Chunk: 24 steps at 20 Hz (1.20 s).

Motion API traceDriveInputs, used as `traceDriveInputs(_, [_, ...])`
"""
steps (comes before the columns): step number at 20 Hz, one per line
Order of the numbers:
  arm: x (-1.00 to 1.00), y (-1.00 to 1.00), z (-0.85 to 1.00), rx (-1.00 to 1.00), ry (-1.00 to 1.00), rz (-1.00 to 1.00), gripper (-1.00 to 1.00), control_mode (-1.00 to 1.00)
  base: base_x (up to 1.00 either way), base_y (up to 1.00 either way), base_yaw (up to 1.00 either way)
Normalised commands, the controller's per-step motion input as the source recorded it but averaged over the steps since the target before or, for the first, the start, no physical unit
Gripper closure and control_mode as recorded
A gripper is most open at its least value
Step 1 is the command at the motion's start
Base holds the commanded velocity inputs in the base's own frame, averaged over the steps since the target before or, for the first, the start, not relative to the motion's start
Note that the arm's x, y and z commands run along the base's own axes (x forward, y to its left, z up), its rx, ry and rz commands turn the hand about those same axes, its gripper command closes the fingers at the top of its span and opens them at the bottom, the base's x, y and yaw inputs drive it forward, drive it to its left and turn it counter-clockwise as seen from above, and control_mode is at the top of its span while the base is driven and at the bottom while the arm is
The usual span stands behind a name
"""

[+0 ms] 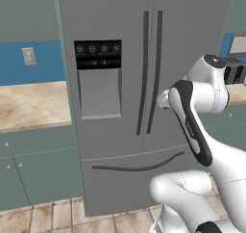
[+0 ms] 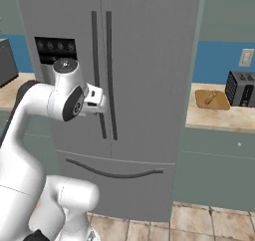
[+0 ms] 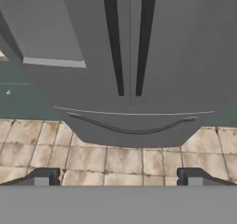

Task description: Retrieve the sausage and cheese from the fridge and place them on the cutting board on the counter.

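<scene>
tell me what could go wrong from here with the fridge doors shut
1. The two door handles stand close together on the fridge; the open gripper might catch both or the wrong one.
2. The cutting board already holds a pale stick right beside the toaster, so placing room looks tight.

Surface [image 2: 219,116], beige marbled, right of the fridge [image 2: 144,85]: orange-brown cutting board [image 2: 211,98] lies flat on it, a pale stick-shaped item on the board. Black-and-silver toaster [image 2: 241,89] stands just beside the board, farther right. Left of the fridge, another stretch of surface [image 1: 29,104], with a dark grey box-shaped appliance on it. Tan tiled floor [image 3: 115,160] carries the fridge; both doors and the drawer are closed.
</scene>
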Motion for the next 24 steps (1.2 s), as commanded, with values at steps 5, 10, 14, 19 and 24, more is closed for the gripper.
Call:
traceDriveInputs(5, [0.65,-0.02,0.12,0.01,0.07,-0.03,-1.00,-1.00,0.00,0.00,0.00])
traceDriveInputs(10, [0.66,-0.11,0.09,0.01,0.10,-0.01,-1.00,-1.00,0.00,0.00,0.00])
traceDriveInputs(14, [0.55,-0.23,0.01,0.00,0.03,0.00,-1.00,-1.00,0.00,0.00,0.00])
traceDriveInputs(19, [0.45,-0.09,-0.01,0.00,-0.01,0.00,-1.00,-1.00,0.00,0.00,0.00])
traceDriveInputs(24, [0.28,0.00,-0.04,0.00,-0.05,-0.02,-1.00,-1.00,0.00,0.00,0.00])
